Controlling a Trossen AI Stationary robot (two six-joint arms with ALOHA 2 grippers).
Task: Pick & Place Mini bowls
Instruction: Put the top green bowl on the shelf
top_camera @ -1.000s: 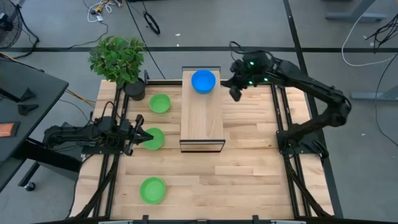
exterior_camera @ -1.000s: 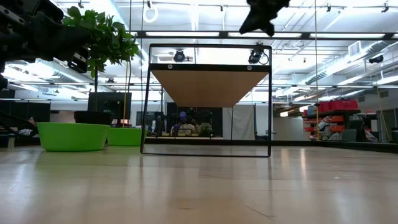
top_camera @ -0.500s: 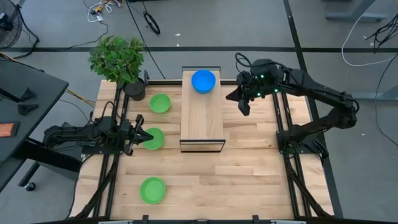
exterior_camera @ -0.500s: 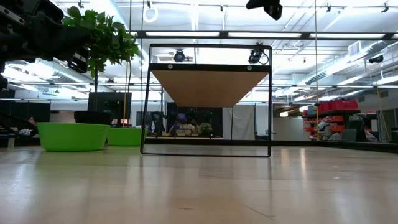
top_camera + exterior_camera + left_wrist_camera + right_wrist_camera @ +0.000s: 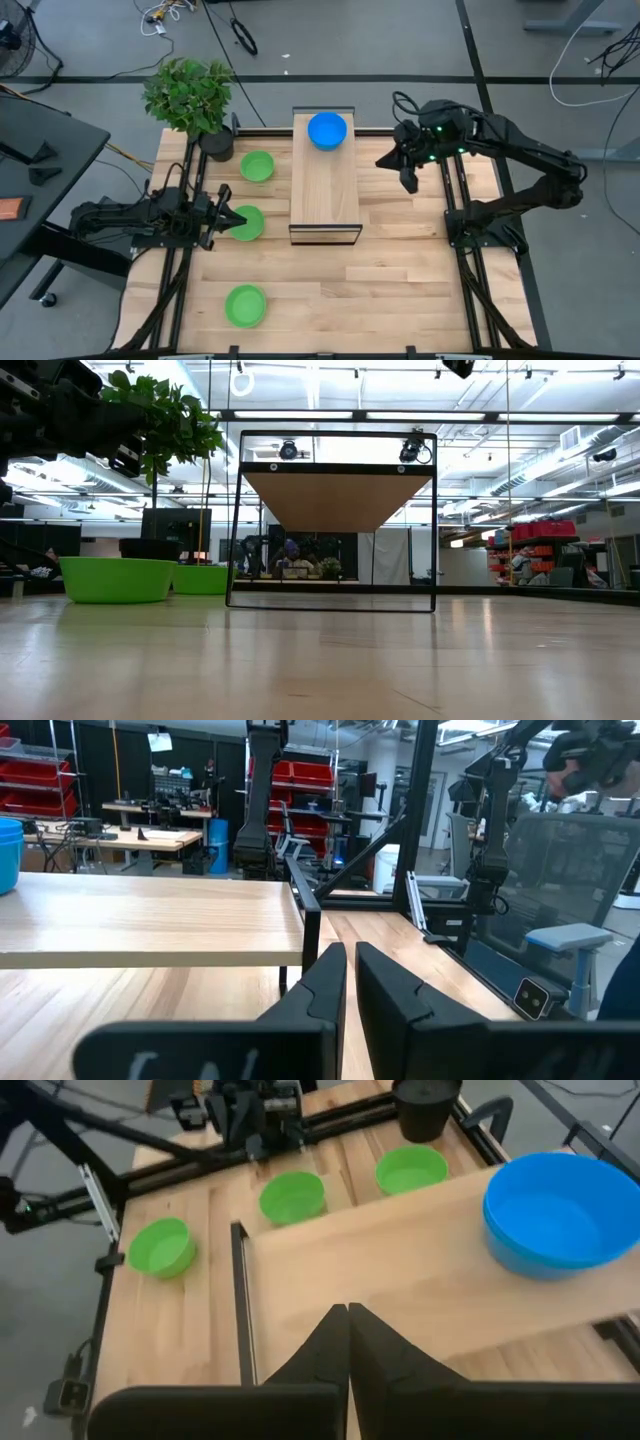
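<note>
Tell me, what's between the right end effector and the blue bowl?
Nothing but bare wood. In the high view, the right end effector hangs beside the raised wooden shelf, and only bare table top and the shelf's empty edge separate it from the blue bowl.

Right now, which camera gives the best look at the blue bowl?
The right wrist view: the blue bowl sits at the right edge of the frame, showing its inside and its seat on the shelf. The high view shows it small, from above. The left wrist view catches only its edge. The low view hides it.

Blue mini bowl (image 5: 327, 131) on pale wood shelf (image 5: 325, 190); three green mini bowls (image 5: 257, 166) (image 5: 246, 223) (image 5: 246, 305); black-framed table (image 5: 400, 270).
</note>
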